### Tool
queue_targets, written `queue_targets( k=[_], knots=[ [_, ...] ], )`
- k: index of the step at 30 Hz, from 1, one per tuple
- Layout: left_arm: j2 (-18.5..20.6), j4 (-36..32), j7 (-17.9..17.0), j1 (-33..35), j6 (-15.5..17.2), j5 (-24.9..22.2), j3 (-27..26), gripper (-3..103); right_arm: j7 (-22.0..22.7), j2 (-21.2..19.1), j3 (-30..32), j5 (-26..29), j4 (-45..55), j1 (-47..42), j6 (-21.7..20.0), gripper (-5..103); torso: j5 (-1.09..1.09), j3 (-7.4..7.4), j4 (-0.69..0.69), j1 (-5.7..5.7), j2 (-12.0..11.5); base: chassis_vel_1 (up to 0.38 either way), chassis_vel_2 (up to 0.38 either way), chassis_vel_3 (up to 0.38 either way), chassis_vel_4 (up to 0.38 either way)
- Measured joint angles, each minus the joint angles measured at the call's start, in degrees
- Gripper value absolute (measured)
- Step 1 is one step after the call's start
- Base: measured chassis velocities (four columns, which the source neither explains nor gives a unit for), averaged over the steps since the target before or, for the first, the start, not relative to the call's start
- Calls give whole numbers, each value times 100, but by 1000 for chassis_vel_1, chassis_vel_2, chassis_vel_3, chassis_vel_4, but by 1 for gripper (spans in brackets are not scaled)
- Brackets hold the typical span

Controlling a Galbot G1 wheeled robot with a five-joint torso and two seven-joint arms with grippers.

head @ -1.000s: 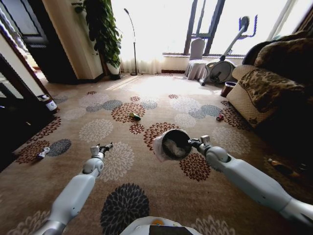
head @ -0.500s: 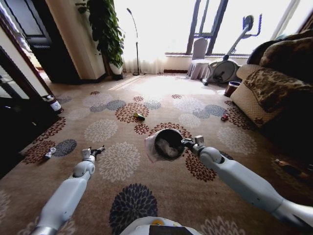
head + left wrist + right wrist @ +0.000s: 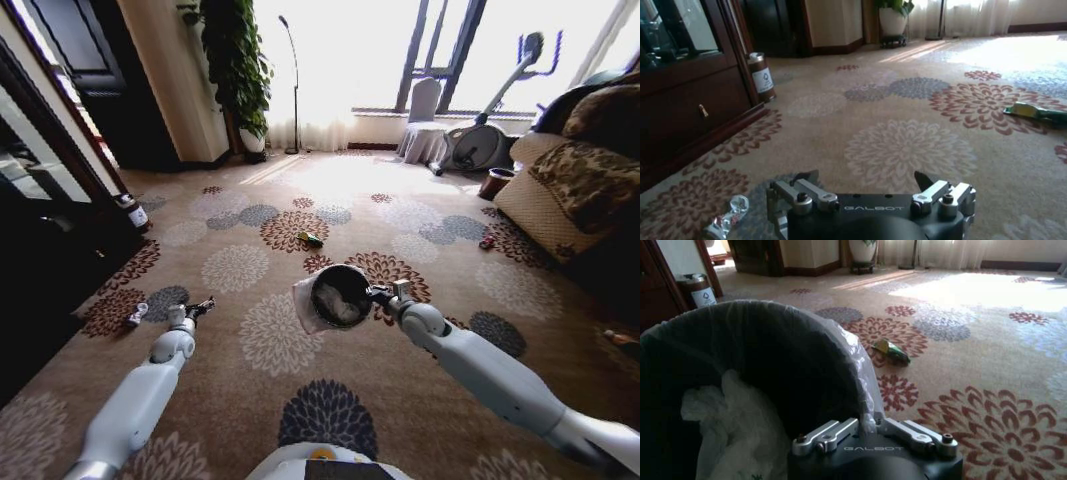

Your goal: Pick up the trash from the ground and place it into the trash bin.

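We see the right end effector [image 3: 378, 294] pinching the trash bin [image 3: 340, 296] by its rim, white paper already inside. The left end effector [image 3: 197, 307] is spread, empty. A green wrapper [image 3: 311, 239] lies at twelve o'clock on the carpet [image 3: 240, 268]; next we judge: approach it.

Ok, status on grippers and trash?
Left gripper open, empty. Right gripper shut on trash bin. Green wrapper ahead on carpet, path clear.

You're in a home living room: a beige floral-patterned carpet [image 3: 250, 270], a leopard-print upholstered sofa [image 3: 585, 190], a tall leafy potted plant [image 3: 240, 70], a slim floor lamp [image 3: 293, 80], a grey exercise bike [image 3: 495, 120] by sunlit windows, and a dark wooden cabinet [image 3: 693, 95].
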Motion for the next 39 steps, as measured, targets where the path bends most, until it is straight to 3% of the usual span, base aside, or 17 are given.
queue_targets(
  k=[2, 5, 12, 22, 25, 27, 32, 34, 39],
  knots=[
    [0, 102, -1, -66, -65, 85, 23, 94, 2, 34, 10, 8, -4, -15, 1, 0, 12, -2, -2, -1, 1, 387, 361, -365, -357],
    [-2, 245, -3, -123, -115, 131, 54, 94, 0, 76, 27, 9, -8, -30, 5, 0, 2, -1, -2, -1, 0, 351, 351, -349, -329],
    [31, 668, 92, -261, -273, 137, 85, 94, -85, 185, 31, -17, -30, -36, -1, 0, 9, -1, -2, -1, 1, 294, 323, -292, -316],
    [-100, 2209, 354, -1108, -531, 79, 465, 94, -181, 336, 164, -24, -35, -83, 49, 0, 2, 0, 2, -1, 0, 237, 232, -232, -223],
    [-195, 2582, 457, -1478, -353, -130, 561, 94, -193, 321, 246, -31, 50, -159, 56, 0, 1, 0, 4, 0, 0, 105, 78, -95, -35],
    [-330, 2903, 495, -1826, -219, -172, 644, 94, -194, 319, 314, -39, 108, -187, 71, 0, 14, 0, -1, -1, 0, 0, 0, 0, 0],
    [-485, 3539, 604, -2259, -85, 11, 743, 94, -218, 424, 443, -183, 124, -226, 74, 0, 3, 0, -13, 0, 0, -49, -44, 8, 0],
    [-510, 3955, 756, -2448, -40, 183, 786, 94, -356, 489, 643, -468, 125, -391, 197, 0, 8, 0, -9, 0, 0, -39, -13, 8, -10],
    [-521, 4264, 836, -2557, 9, 296, 825, 94, -668, 534, 1015, -929, 113, -782, 480, 0, 3, 0, 5, 0, 0, 0, 0, 0, 0]
  ],
)
